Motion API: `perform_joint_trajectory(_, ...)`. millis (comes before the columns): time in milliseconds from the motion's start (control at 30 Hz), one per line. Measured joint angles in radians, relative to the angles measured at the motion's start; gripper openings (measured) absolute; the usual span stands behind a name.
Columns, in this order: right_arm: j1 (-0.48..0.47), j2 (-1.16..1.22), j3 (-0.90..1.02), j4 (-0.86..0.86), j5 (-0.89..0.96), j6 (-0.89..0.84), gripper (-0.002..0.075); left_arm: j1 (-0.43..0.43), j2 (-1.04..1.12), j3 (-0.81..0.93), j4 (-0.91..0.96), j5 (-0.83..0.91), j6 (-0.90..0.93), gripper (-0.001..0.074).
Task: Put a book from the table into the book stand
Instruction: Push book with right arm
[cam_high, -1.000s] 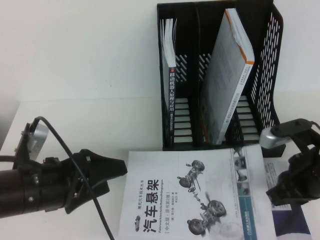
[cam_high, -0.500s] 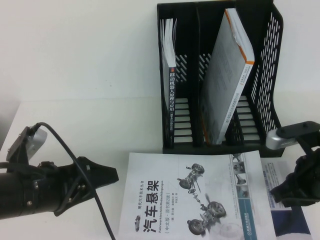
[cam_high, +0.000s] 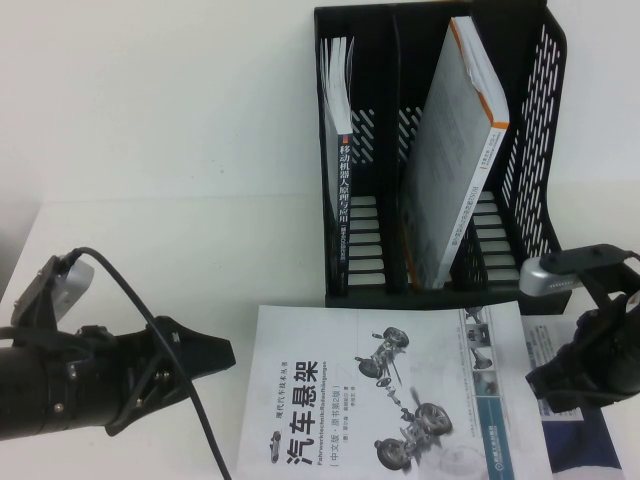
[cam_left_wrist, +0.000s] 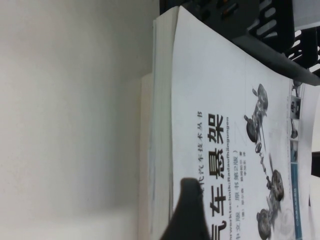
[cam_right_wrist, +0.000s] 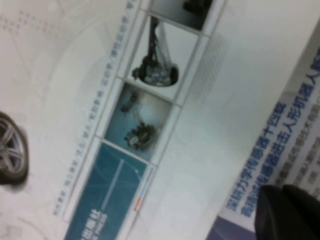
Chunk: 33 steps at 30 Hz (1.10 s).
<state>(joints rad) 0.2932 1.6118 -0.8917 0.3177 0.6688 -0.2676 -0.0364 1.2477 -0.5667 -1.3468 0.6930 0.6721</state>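
Book (cam_high: 390, 395): large white softcover with bold black title characters, a grey car-suspension picture and a teal band along its right edge, lying flat and face up on the white worktop (cam_high: 180, 180), directly in front of the book stand (cam_high: 535, 130) and just short of its base; in the left wrist view (cam_left_wrist: 225, 140) its page block faces the camera and it appears to rest on another white volume, though that cannot be settled. Book stand: black, three upright slots, perforated side walls. Its left slot holds a black-spined book (cam_high: 340, 170) with white characters, standing upright; an orange-edged book (cam_high: 455, 150) leans tilted in the right part of the stand. Left gripper (cam_high: 195, 350): low over the worktop at the book's left edge, just beside it, jaws wide open and holding nothing. Right gripper (cam_high: 575, 375): above the book's right edge, near the teal band; its jaws are shut and holding nothing. A second white item with blue print (cam_right_wrist: 280, 145) lies beside the book on the right-hand side.
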Motion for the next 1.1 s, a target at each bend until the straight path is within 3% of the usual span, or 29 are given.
perform_joint_trajectory(667,0.000,0.072,-0.058,0.109,0.016,-0.077,-0.0001,0.000,0.000,0.000,-0.010,-0.022,-0.025,0.0540)
perform_joint_trajectory(767,0.000,0.080,-0.070,0.123,0.014,-0.077,-0.0001,0.038,0.000,0.000,-0.001,-0.005,-0.025,0.0540)
perform_joint_trajectory(1100,0.048,0.107,-0.090,0.148,-0.025,-0.093,-0.0001,0.279,0.017,-0.001,0.044,0.163,-0.010,0.0540)
